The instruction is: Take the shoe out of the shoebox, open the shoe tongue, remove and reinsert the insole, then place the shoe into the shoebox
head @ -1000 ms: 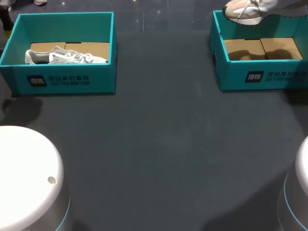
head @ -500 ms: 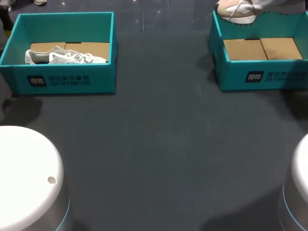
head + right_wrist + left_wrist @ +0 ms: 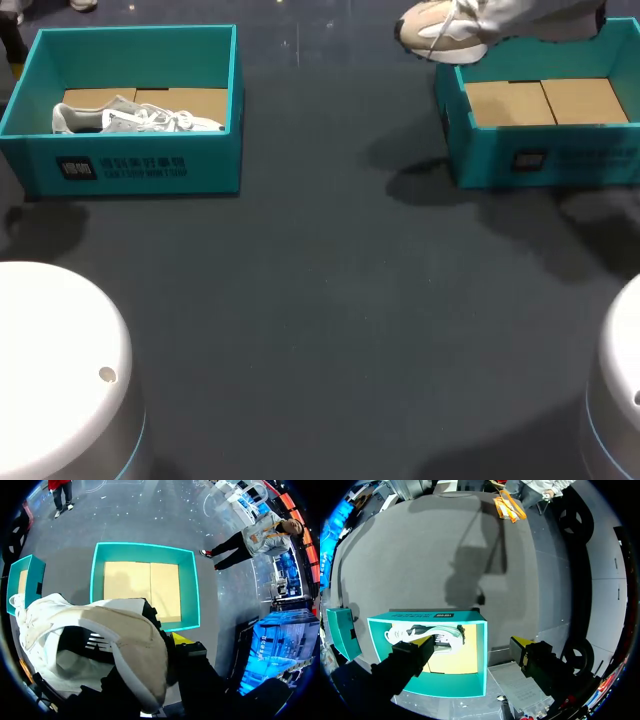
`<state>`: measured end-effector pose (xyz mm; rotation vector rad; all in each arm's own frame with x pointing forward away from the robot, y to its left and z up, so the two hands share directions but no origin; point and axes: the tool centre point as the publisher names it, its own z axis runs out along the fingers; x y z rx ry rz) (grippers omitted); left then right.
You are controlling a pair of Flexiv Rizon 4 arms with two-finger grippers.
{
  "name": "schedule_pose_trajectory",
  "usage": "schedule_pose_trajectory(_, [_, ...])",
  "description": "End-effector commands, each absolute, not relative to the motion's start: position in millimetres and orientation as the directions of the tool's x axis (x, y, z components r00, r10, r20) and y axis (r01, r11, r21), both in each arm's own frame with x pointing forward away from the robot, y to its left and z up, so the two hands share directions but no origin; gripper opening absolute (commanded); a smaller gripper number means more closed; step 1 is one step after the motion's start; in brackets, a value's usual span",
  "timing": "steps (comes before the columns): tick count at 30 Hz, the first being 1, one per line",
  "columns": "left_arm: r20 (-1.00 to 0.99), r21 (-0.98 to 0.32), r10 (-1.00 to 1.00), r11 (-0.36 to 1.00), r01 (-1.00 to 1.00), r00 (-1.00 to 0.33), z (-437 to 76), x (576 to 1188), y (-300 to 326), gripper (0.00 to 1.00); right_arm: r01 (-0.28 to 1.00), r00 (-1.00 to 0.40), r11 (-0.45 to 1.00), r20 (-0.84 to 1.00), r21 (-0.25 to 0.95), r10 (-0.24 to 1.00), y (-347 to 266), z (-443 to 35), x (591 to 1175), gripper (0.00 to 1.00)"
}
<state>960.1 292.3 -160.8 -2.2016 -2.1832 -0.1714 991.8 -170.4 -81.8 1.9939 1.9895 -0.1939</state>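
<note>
Beige sneaker is the item nearest our right wrist camera. Our right gripper is clamped on it. One yellow fingertip shows against the shoe's side; the other is hidden behind the shoe. Beneath the sneaker lies the right shoebox, open, with a bare cardboard floor.

Our left gripper has its jaws wide apart and grips nothing. It hangs above the left shoebox, with one finger over the box interior and the other outside the box wall. A white sneaker lies inside this box, along the wall that bears the label.

In the head view, our left arm base and right arm base stand at the near edge of the dark table. The two shoeboxes stand well apart at the far side. The beige sneaker is in the air over the far left corner of the right shoebox, with its toe past that box's left wall.
</note>
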Motion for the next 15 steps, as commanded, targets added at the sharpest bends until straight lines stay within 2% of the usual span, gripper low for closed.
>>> schedule_pose_trajectory(1, [0.106, 0.052, 0.994, -0.012, 0.999, 0.007, -160.3, 959.8, 292.7, 1.0, 0.986, 0.033, 0.023, -0.325, 0.167, 0.945, -147.5, -89.2, 956.9, 0.0])
schedule_pose_trajectory(15, [0.106, 0.052, 0.994, -0.012, 0.999, 0.007, -160.3, 959.8, 292.7, 1.0, 0.982, 0.089, -0.029, -0.321, 0.187, 0.943, -83.4, -98.2, 865.4, 0.0])
